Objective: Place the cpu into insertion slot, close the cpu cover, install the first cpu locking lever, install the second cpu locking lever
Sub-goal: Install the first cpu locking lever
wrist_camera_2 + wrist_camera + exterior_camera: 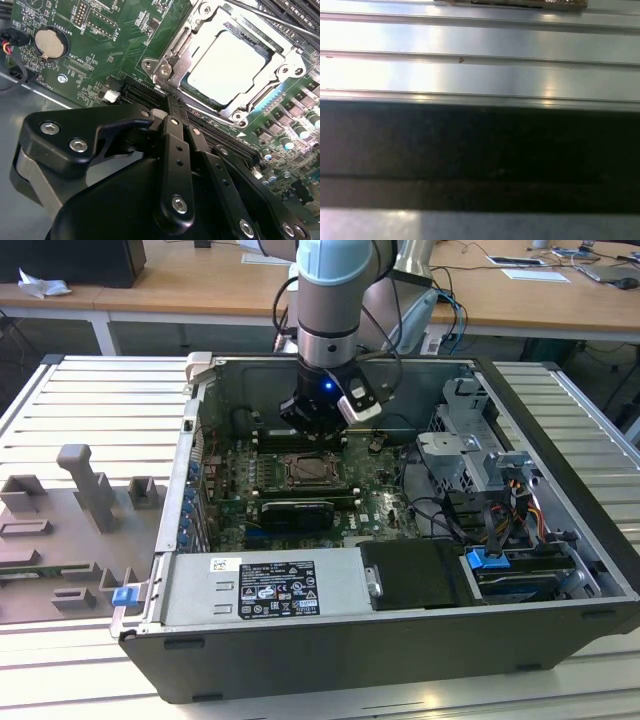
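Note:
The cpu (227,67) lies flat in the insertion slot (316,472), its pale silver face up. The cpu cover (200,31), a shiny metal frame, lies down around the chip's edges. A thin metal locking lever (272,19) runs along the far side of the socket, and whether it is latched I cannot tell. In the second wrist view my gripper (171,102) is shut with nothing in it, its black fingertips just beside the socket's hinged corner (170,67). In the exterior view the gripper (313,430) hangs low over the green board, just behind the socket.
The open computer case (560,430) surrounds the board. A power supply (270,585) sits at the front, a drive cage (470,445) and cables on the exterior view's right. Black memory slots (222,140) and a coin battery (50,42) flank the socket. Grey fixtures (90,490) stand on the ribbed table.

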You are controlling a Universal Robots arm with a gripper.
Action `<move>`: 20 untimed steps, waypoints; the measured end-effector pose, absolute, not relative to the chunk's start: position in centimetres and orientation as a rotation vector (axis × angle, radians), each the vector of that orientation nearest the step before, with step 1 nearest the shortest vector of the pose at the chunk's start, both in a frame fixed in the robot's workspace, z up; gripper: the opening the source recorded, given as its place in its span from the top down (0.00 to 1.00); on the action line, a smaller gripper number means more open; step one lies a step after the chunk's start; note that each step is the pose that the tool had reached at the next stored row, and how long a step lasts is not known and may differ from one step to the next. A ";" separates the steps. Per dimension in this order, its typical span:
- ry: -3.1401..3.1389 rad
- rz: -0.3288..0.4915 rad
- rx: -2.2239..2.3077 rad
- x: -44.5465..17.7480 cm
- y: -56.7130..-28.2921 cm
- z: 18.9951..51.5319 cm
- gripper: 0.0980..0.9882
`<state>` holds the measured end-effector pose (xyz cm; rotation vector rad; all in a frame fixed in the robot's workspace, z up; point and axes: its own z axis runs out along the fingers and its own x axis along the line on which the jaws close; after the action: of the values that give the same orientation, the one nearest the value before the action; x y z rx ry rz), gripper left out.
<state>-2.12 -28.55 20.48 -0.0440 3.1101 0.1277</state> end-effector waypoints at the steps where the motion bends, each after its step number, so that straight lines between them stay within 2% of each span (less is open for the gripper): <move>1: 3.110 0.125 -0.041 -2.1 -28.6 20.5 0.99; 11: 3.110 0.115 -0.024 -1.9 -28.5 20.2 0.99; 20: 3.110 0.114 -0.024 -1.9 -28.8 21.2 0.99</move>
<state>-1.90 -28.85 21.22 -0.0238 3.1104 0.1137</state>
